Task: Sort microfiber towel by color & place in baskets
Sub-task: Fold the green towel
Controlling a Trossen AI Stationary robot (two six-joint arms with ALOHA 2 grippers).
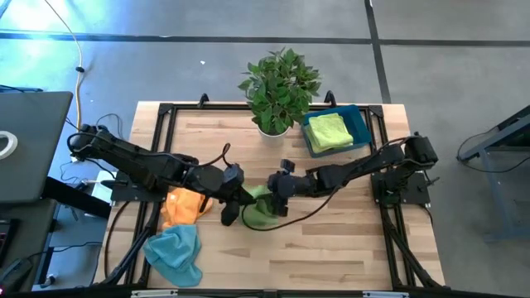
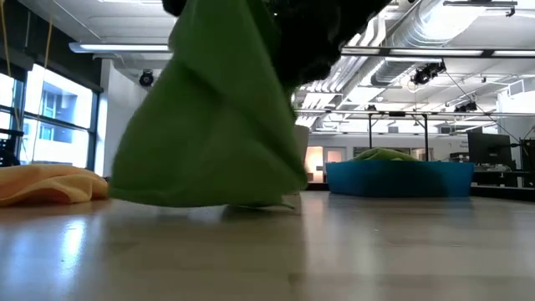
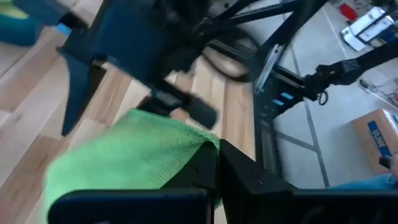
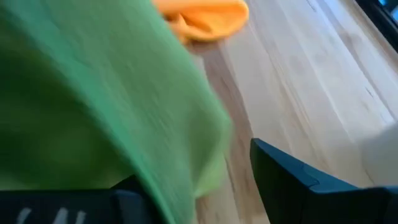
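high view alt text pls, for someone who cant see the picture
From above, two dark arms meet at mid-table over a green towel, the left tool shut on it and the right tool open beside it. An orange towel and a blue towel lie to the left. A blue basket holding a yellow-green towel sits beside a potted plant.

A leafy green plant (image 1: 280, 83) in a white pot (image 1: 273, 129) stands at the far edge of the wooden table (image 1: 331, 240), while a dark laptop (image 1: 29, 141) lies well off the table's left side
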